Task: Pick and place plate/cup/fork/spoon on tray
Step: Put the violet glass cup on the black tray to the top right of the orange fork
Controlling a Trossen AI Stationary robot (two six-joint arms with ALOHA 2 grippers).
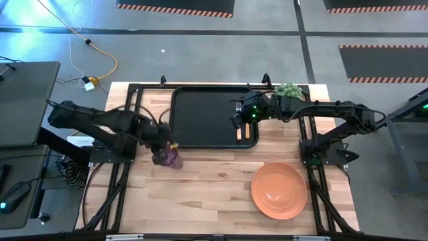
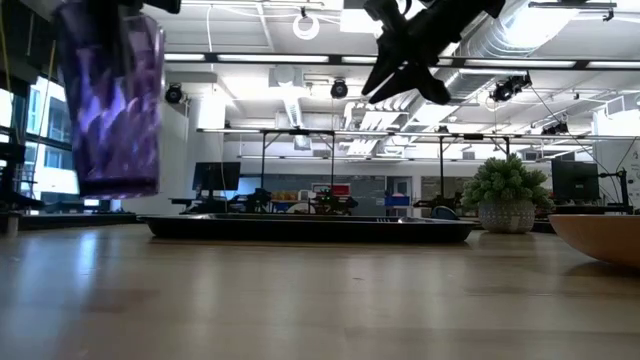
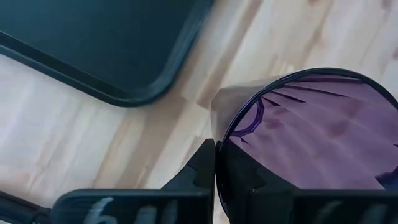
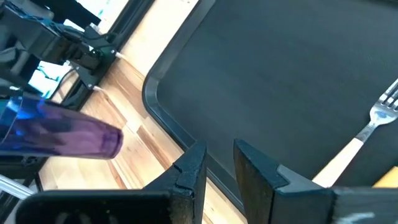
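The purple cup (image 1: 172,157) hangs clear above the wood table, just off the black tray's (image 1: 207,117) near-left corner, with my left gripper (image 3: 216,168) shut on it. The low view shows the cup (image 2: 110,100) upright and well off the tabletop. My right gripper (image 4: 221,158) hovers open over the tray's right part with nothing between its fingers. The fork (image 4: 373,124) lies flat on the tray floor beside a second orange handle (image 4: 387,177) whose head does not show. The orange plate (image 1: 279,191) rests on the table at the near right. My left gripper holds the cup by its rim (image 3: 219,146), one finger (image 3: 200,171) outside the wall and the other (image 3: 249,183) inside the cup. The fingers come steeply from above. The cup hangs below them, roughly upright, lifted clear of the table.
A small potted plant (image 1: 287,90) stands at the table's far right corner, behind the tray. Bare wood lies between the cup and the plate (image 2: 600,235). The tray's left and middle floor (image 3: 93,37) is bare.
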